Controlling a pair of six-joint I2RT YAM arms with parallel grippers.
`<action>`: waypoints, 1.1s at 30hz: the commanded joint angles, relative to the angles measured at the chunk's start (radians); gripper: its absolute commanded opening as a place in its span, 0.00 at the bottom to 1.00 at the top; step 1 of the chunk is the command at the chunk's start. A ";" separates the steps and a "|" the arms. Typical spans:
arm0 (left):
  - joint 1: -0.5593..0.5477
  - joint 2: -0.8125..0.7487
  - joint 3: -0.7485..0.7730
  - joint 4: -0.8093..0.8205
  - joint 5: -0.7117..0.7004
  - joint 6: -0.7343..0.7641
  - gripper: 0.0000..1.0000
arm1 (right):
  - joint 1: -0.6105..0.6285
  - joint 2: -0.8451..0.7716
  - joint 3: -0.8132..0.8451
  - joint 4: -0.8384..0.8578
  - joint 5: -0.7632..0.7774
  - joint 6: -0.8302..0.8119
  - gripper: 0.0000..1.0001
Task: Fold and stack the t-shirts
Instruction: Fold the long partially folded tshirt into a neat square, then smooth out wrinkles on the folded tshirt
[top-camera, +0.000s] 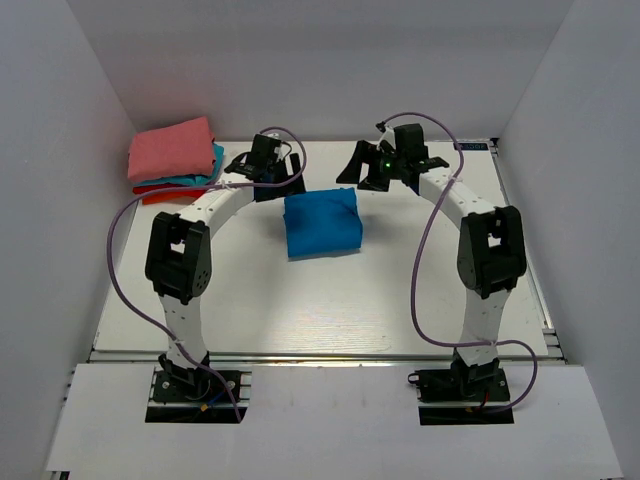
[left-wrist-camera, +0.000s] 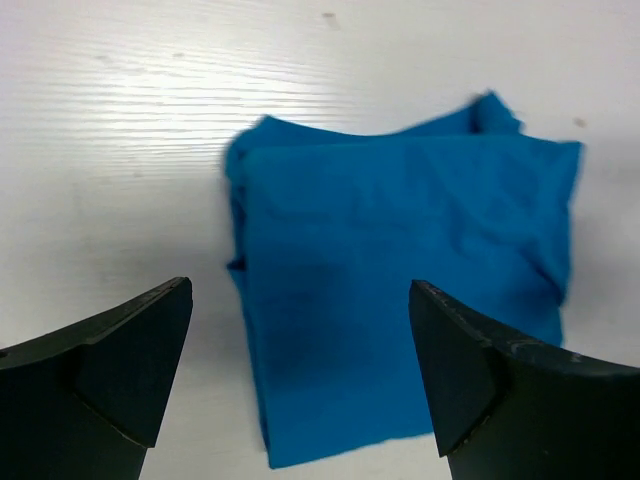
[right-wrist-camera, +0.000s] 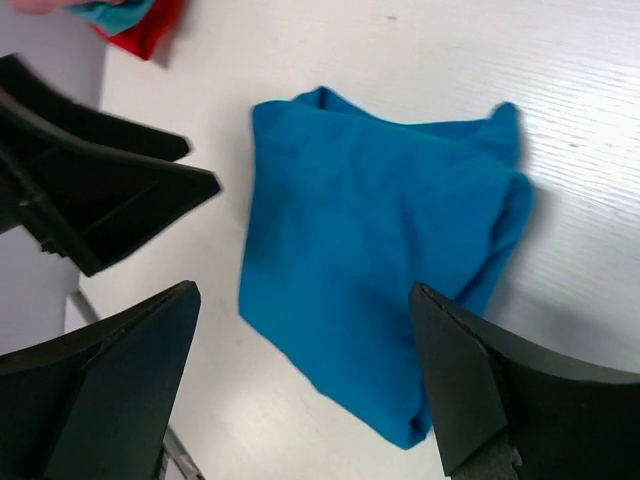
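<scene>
**Fingers (left-wrist-camera: 130, 360) spread on both grippers above a folded blue t-shirt**

Both pairs of fingers stand wide apart with nothing between them. The left gripper (top-camera: 265, 165) and the right gripper (top-camera: 385, 165) hang over the far edge of the blue t-shirt (top-camera: 322, 222), one just outside each far corner, and neither touches the cloth.

The blue t-shirt lies flat near the middle of the white table (top-camera: 300, 310), folded into a compact, nearly square block. It is marginally wider from left to right than it is deep, so its long axis is barely marked. Its edges run close to parallel with the table's edges, turned slightly. Both wrist views show one corner puckered up and the layers not quite lined up along one side.

At the far left corner of the table, well apart from the blue t-shirt, sits the pile (top-camera: 175, 165). The salmon-pink shirt (top-camera: 172, 148) is on top, a teal one (top-camera: 207, 170) peeks out beneath it, and a red one (top-camera: 160, 193) is at the bottom.

Each arm rises from its base at the near edge, bends at a raised elbow and arches forward and inward. The two forearms curve toward each other around the blue t-shirt.
</scene>
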 joint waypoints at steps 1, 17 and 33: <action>-0.011 -0.057 -0.043 0.132 0.135 0.027 0.99 | 0.013 -0.030 -0.038 0.118 -0.109 0.012 0.90; 0.033 0.256 -0.032 0.246 0.239 -0.028 0.98 | -0.013 0.349 -0.005 0.415 -0.195 0.199 0.90; 0.032 -0.019 0.069 0.087 0.154 0.072 1.00 | -0.020 -0.013 -0.021 0.229 -0.095 0.032 0.90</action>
